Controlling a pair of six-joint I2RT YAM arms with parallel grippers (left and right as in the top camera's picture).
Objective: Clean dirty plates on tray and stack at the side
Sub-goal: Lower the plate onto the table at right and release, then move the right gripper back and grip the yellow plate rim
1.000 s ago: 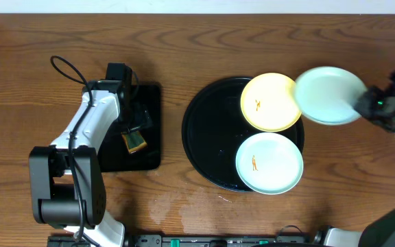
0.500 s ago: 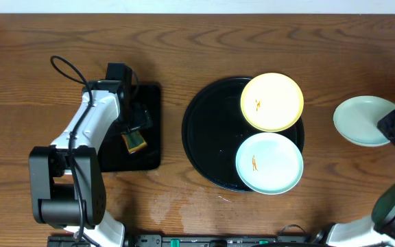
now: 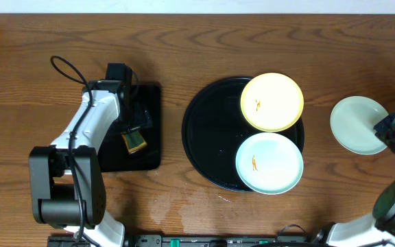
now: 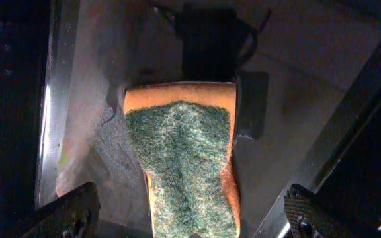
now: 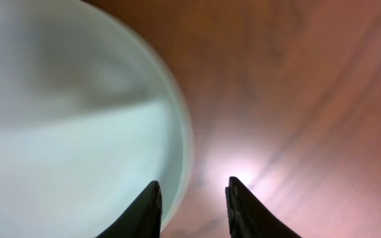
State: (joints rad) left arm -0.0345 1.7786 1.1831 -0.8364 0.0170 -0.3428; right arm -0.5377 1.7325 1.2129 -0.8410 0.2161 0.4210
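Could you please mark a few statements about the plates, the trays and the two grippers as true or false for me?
1. The yellow plate and a mint plate lie on the round tray. True.
2. The yellow plate is free of smears. False: an orange smear shows on it.
3. The left gripper is shut on the sponge. False: its fingers stand wide apart, and the sponge lies between them untouched.
4. The other mint plate is off the round tray, its rim free below the opened fingers of the right gripper. True.
5. The sponge lies on the round tray. False: it lies on the rectangular tray.
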